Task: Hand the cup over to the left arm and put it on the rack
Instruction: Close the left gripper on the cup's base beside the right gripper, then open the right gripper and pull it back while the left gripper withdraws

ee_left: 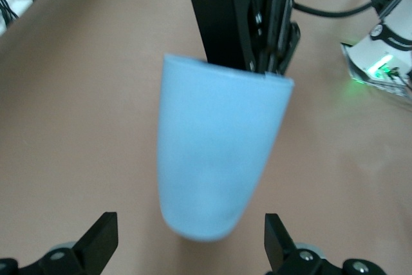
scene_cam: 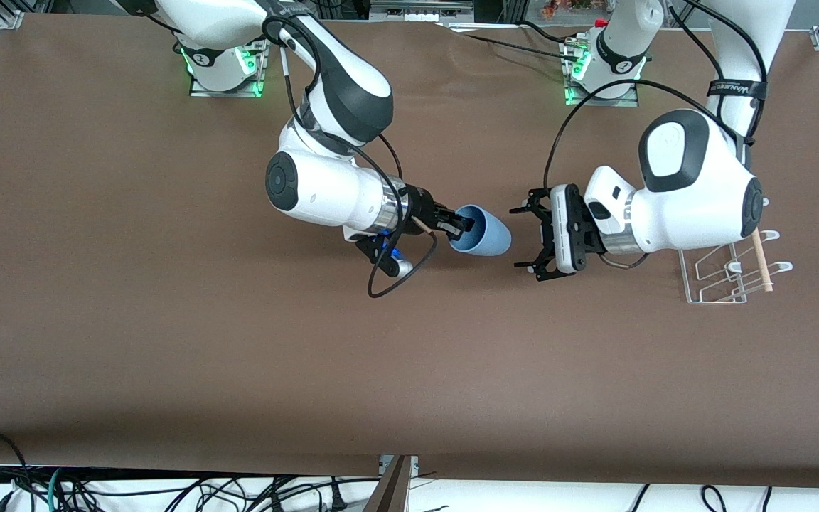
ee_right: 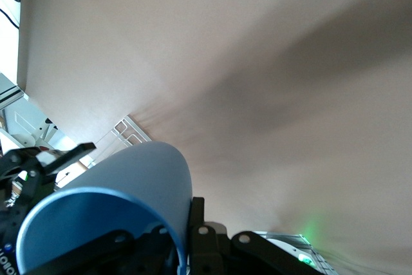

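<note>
The light-blue cup (scene_cam: 482, 231) is held on its side above the table's middle, its base pointing toward the left arm's end. My right gripper (scene_cam: 461, 226) is shut on the cup's rim, one finger inside and one outside (ee_right: 196, 223). My left gripper (scene_cam: 532, 238) is open, level with the cup, a short gap from its base. In the left wrist view the cup (ee_left: 215, 152) fills the middle, its base just short of my open fingertips (ee_left: 103, 236). The white wire rack (scene_cam: 729, 274) with its wooden dowel sits on the table beneath the left arm's wrist.
Brown table (scene_cam: 168, 320) all around. Black cables loop under the right wrist (scene_cam: 399, 274) and over the left wrist (scene_cam: 580, 107). The arm bases (scene_cam: 225, 67) stand along the table's edge farthest from the front camera.
</note>
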